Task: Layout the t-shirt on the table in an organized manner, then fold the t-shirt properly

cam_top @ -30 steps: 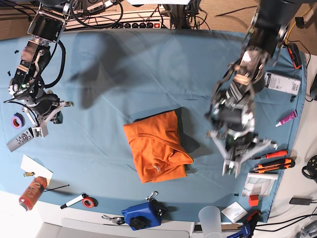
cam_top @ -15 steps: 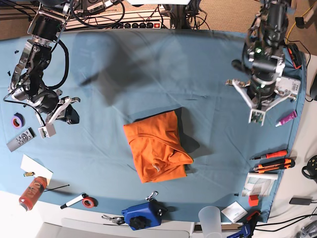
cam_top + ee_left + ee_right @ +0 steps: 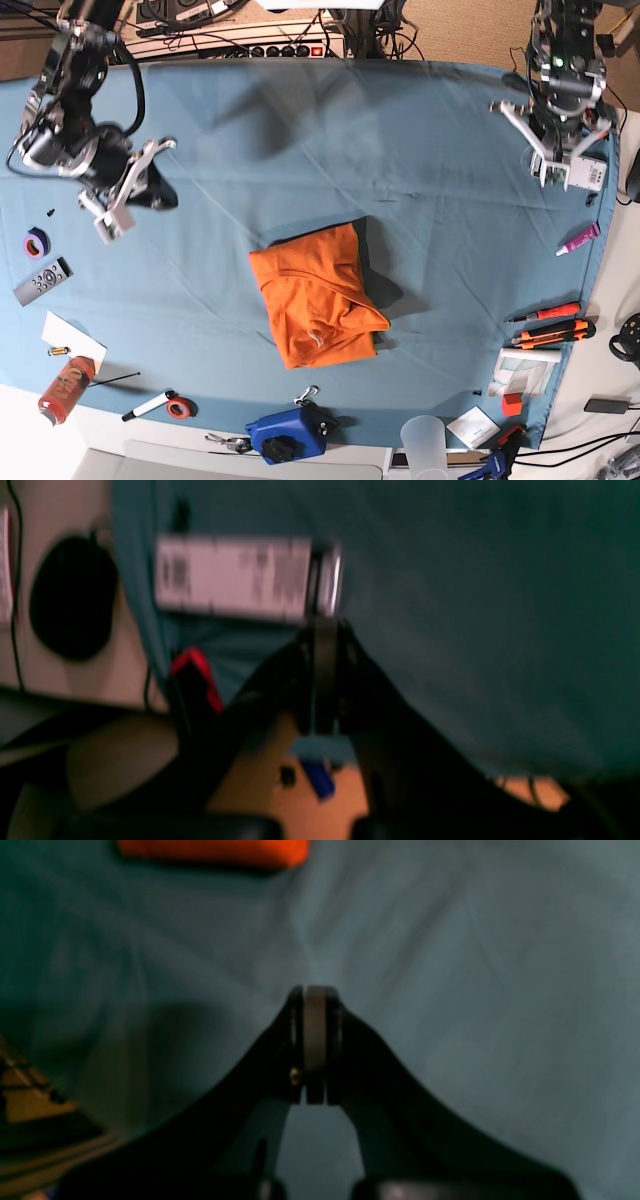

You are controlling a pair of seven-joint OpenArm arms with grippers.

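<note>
I see one t-shirt (image 3: 315,295), folded into a compact bundle near the middle of the table (image 3: 300,130), closer to its near edge, long axis running far-to-near. Both grippers hang well apart from it with fingers pressed together, holding nothing: the right gripper (image 3: 118,205) near one side edge, the left gripper (image 3: 553,165) by the far opposite corner. I judge the right arm nearer.

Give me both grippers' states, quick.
Left gripper: shut, holding nothing.
Right gripper: shut, holding nothing; the t-shirt lies apart from it.
</note>
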